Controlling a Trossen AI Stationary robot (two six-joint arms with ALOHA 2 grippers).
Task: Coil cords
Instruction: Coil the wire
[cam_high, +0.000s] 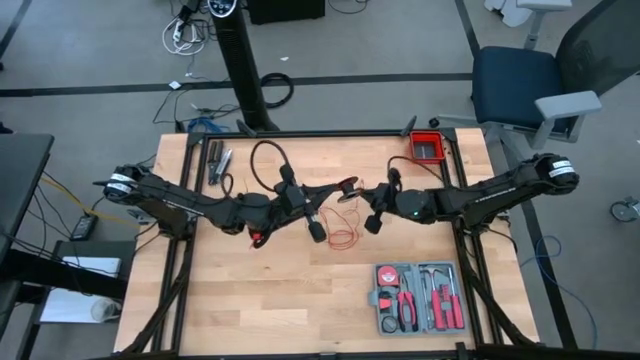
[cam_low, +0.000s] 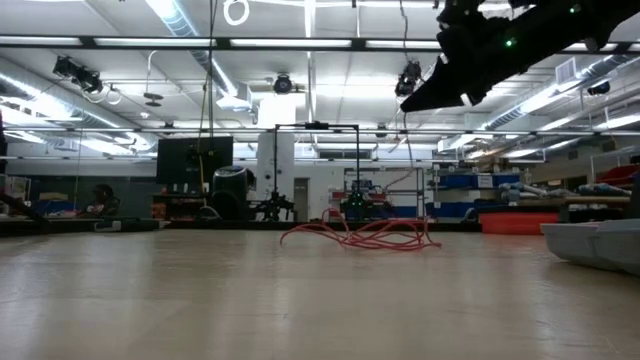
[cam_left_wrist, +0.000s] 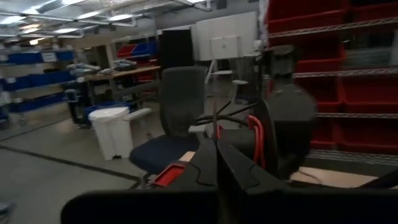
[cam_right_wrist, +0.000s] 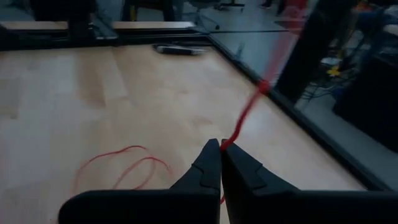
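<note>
My right gripper (cam_right_wrist: 221, 146) is clenched on the red cord (cam_right_wrist: 245, 112); in its wrist view the strand leaves my fingertips and climbs tight toward the upper right of the frame. In the high view that gripper (cam_high: 375, 222) sits right of centre, and my left gripper (cam_high: 316, 231) sits just left of centre, also clamped tight. Whether the left one pinches cord I cannot tell.

Between and below them in the high view, the loose rest of the cord (cam_high: 343, 238) lies in small loops on the table (cam_high: 250, 300); in the low view it is a flat tangle (cam_low: 365, 235) at frame centre.

As I judge it, the loops lie about midway between both claws, with the held strand as my line to wind along.
</note>
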